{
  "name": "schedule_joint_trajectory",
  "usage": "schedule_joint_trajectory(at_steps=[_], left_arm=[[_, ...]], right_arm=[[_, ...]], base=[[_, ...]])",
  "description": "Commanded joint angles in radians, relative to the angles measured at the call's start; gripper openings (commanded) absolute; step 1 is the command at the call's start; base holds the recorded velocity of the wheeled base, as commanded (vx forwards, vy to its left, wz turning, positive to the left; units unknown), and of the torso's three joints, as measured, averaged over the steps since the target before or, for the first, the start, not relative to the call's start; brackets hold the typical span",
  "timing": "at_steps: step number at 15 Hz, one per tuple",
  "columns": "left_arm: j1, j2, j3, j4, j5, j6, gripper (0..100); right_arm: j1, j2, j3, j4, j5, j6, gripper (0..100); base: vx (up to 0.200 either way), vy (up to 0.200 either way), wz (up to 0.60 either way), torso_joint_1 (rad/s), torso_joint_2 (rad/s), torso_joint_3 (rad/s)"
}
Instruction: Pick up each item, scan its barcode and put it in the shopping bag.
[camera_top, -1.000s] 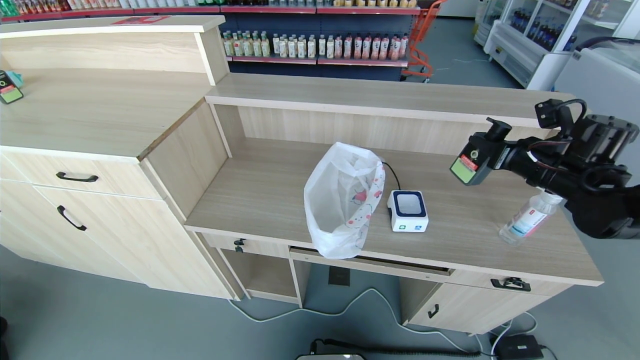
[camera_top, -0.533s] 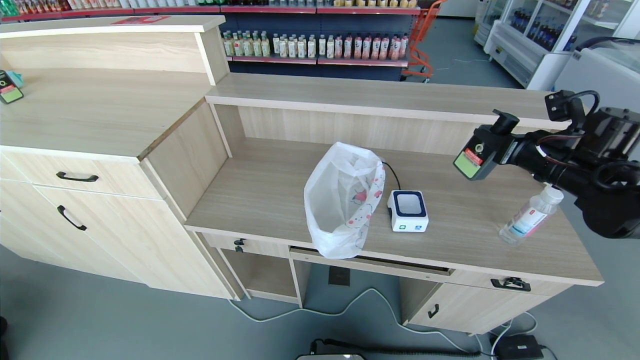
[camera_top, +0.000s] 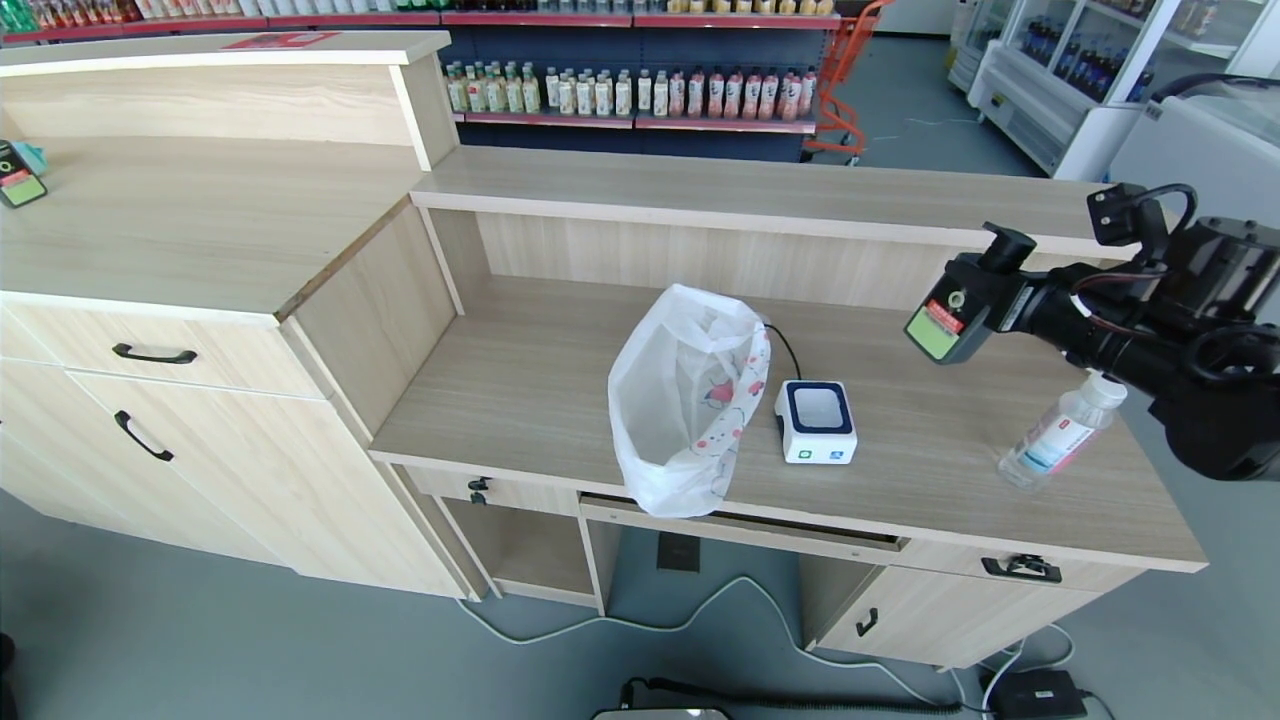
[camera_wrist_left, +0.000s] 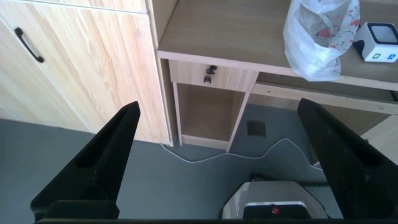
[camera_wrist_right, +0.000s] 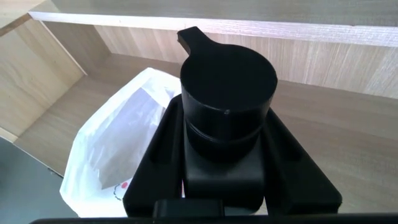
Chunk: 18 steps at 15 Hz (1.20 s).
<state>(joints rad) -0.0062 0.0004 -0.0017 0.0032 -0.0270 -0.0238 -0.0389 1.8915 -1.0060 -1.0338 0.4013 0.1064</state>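
Observation:
My right gripper hangs above the right part of the counter, shut on a black flip-cap container with a green and red label. From the right wrist the container sits between the fingers, to the right of the white shopping bag. The bag stands open at mid-counter, with the white barcode scanner just right of it. A clear bottle with a white label stands upright near the counter's right end, below my right arm. My left gripper is open, high over the floor beside the counter.
A raised ledge runs behind the work surface, and a taller counter stands to the left. Drawers with black handles sit under the front edge. Cables trail on the floor. Shelves of bottles stand behind.
My right arm rose and drew slightly right with the black container, uncovering the clear bottle's cap, then settled a little lower. Bag, scanner and bottle stayed put.

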Motion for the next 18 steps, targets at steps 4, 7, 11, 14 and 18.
schedule_joint_trajectory(at_steps=[4,7,11,14,18], left_arm=[[0.000,0.000,0.000,-0.002,-0.001,0.002,100],[0.000,0.000,0.000,-0.002,-0.001,0.010,100],[0.000,0.000,0.000,-0.002,-0.001,0.012,100],[0.000,0.000,0.000,-0.002,-0.001,0.012,100],[0.000,0.000,0.000,-0.002,-0.001,0.013,100]], right_arm=[[0.001,0.000,-0.006,0.000,0.001,0.004,0],[0.002,0.011,-0.013,-0.002,0.002,0.004,0],[0.037,0.093,-0.088,-0.002,-0.001,0.001,0],[0.050,0.196,-0.201,-0.002,0.002,-0.005,0],[0.050,0.408,-0.260,-0.207,0.013,-0.103,0]], base=[[0.000,0.150,0.00,-0.002,0.00,0.005],[0.000,0.200,0.00,0.017,0.00,0.004],[0.000,0.200,0.00,-0.001,0.00,0.002],[0.000,0.067,0.00,-0.001,0.00,0.001],[0.000,0.000,0.00,0.000,0.00,0.000]])
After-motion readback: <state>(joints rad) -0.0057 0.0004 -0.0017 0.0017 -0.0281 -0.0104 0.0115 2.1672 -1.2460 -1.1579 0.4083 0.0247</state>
